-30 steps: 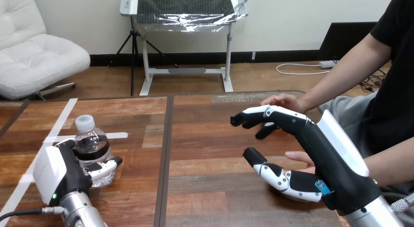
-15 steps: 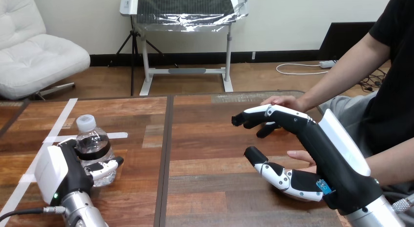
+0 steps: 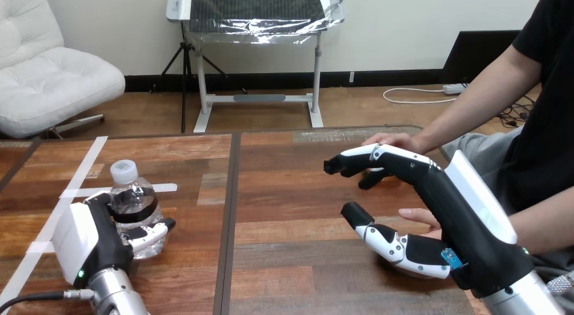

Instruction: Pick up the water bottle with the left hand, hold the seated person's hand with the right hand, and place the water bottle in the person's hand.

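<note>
My left hand (image 3: 84, 244) has its fingers and thumb curled round the bottle (image 3: 132, 201). The bottle stands upright inside that grip and, as far as I can tell, has its base on the table (image 3: 284, 193), so I judge step 1 half done: gripped, not yet lifted. My right hand (image 3: 440, 203) is open, fingers loosely curved and thumb spread low. The person's near hand (image 3: 418, 217) shows its fingertips in the gap between my thumb and fingers, close to my palm. Nothing of mine is curled round it, so the hold is not made. The person's far hand (image 3: 391, 139) is just behind my right fingers. Left to do: lift, close on the near hand, carry the bottle across and set it in. The path between my 2 hands looks free to me; strips of white tape (image 3: 81, 186) beside my left fingers block nothing.
</note>
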